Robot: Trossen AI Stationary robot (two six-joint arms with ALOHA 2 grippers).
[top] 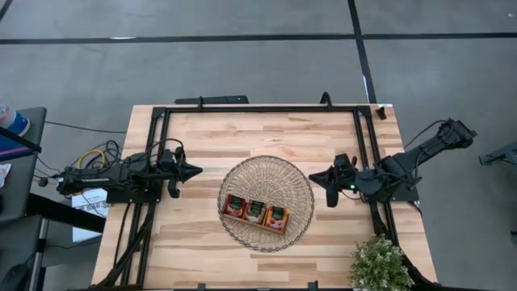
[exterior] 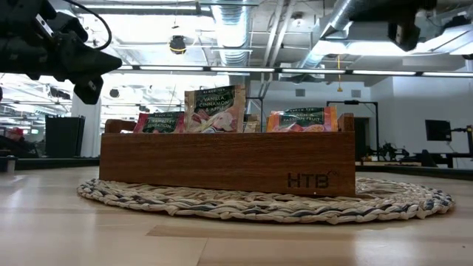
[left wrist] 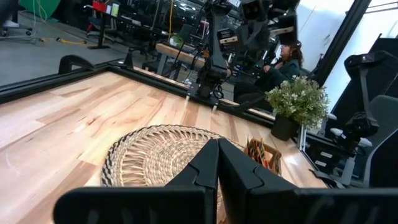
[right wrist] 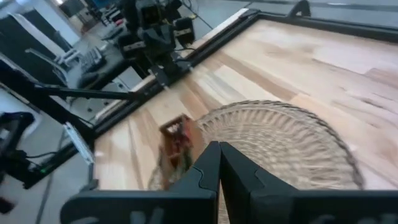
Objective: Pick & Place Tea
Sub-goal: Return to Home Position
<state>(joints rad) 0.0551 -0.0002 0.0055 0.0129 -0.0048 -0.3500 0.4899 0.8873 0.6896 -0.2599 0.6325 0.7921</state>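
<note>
Wicker basket carries the wooden tray, all visible tea filed inside; left pincer and right pincer flank it, both pressed together, empty, so I judge sorting done

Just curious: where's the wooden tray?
Seen from above, the wooden tray sits on the wicker basket, between the left gripper and the right gripper.

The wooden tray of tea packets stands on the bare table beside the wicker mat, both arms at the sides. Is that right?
No. The high view shows the wooden tray on the wicker mat, not beside it. Tea packets are in it; left arm and right arm are at the sides.
</note>
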